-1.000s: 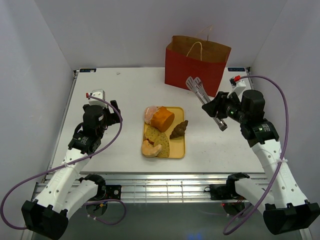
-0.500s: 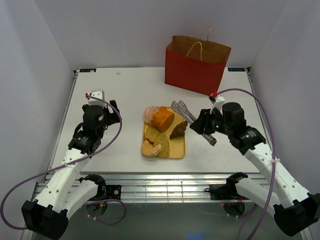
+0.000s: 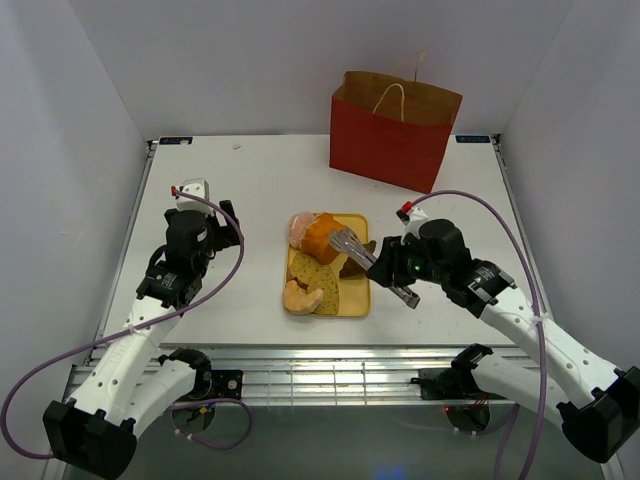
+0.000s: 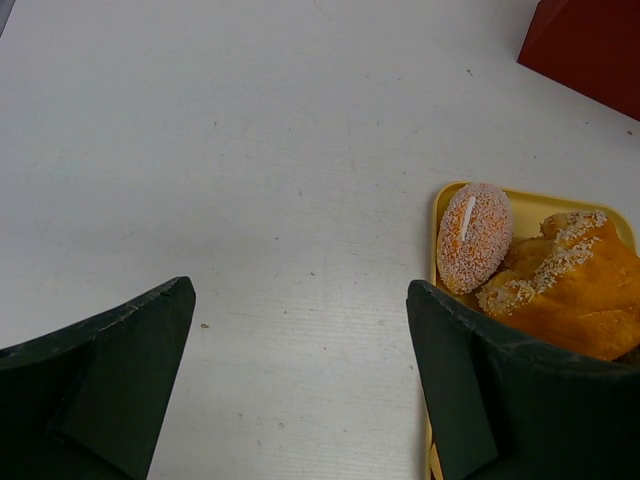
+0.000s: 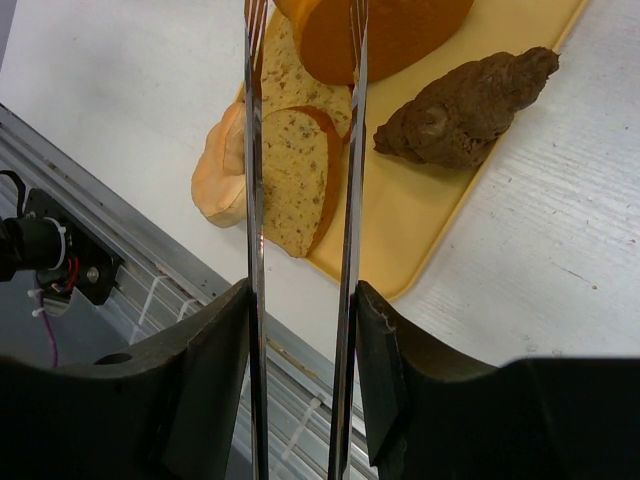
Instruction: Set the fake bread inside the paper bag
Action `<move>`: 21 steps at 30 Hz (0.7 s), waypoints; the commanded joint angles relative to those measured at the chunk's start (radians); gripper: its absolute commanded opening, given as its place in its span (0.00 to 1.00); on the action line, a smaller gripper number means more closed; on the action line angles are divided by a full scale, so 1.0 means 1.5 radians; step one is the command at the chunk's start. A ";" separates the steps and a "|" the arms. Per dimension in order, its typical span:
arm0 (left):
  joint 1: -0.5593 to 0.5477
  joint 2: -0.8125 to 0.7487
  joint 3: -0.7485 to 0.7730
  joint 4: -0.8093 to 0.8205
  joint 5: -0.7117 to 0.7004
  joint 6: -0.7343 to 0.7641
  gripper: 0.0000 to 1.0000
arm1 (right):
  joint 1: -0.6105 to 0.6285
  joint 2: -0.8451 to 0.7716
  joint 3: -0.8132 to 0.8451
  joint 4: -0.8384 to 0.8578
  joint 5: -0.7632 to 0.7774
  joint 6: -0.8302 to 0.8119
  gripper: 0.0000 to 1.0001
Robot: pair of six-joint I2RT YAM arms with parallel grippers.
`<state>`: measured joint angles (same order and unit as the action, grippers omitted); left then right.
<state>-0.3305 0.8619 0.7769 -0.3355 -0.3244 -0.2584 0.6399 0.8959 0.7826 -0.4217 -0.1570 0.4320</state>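
Observation:
The fake bread lies on a yellow tray (image 3: pixel 356 298): an orange loaf (image 3: pixel 322 236), a pinkish roll (image 3: pixel 301 228), a dark brown croissant (image 3: pixel 356 262), yellow speckled slices (image 3: pixel 318 280) and a tan roll (image 3: pixel 299 297). My right gripper (image 3: pixel 392 272) is shut on the metal tongs (image 3: pixel 352 245), whose tips hover above the loaf and croissant. In the right wrist view the two tong arms (image 5: pixel 352 150) run over the loaf (image 5: pixel 385 30), beside the croissant (image 5: pixel 465 107). The red paper bag (image 3: pixel 392 130) stands upright at the back. My left gripper (image 3: pixel 228 225) is open and empty, left of the tray.
In the left wrist view the tray's corner (image 4: pixel 447 191) with the pinkish roll (image 4: pixel 473 236) and loaf (image 4: pixel 565 300) lies at the right, the bag's red corner (image 4: pixel 590 45) at the top right. The table's front edge and metal rails (image 3: pixel 300 375) lie near the tray.
My right arm has swung from beside the bag leftward and forward, carrying the tongs to above the tray. The left arm has not moved.

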 commanded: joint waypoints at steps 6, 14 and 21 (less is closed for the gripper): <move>-0.003 -0.006 0.007 0.007 0.012 0.006 0.97 | 0.048 0.032 0.012 0.015 0.050 0.032 0.50; -0.003 -0.008 0.008 0.008 0.016 0.008 0.97 | 0.069 0.057 0.022 0.025 0.067 0.050 0.50; -0.003 -0.012 0.009 0.008 0.018 0.009 0.97 | 0.084 0.078 0.029 0.043 0.066 0.066 0.50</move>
<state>-0.3305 0.8619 0.7769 -0.3355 -0.3088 -0.2527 0.7502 1.0031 0.7826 -0.4126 -0.0734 0.5148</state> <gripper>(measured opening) 0.971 0.499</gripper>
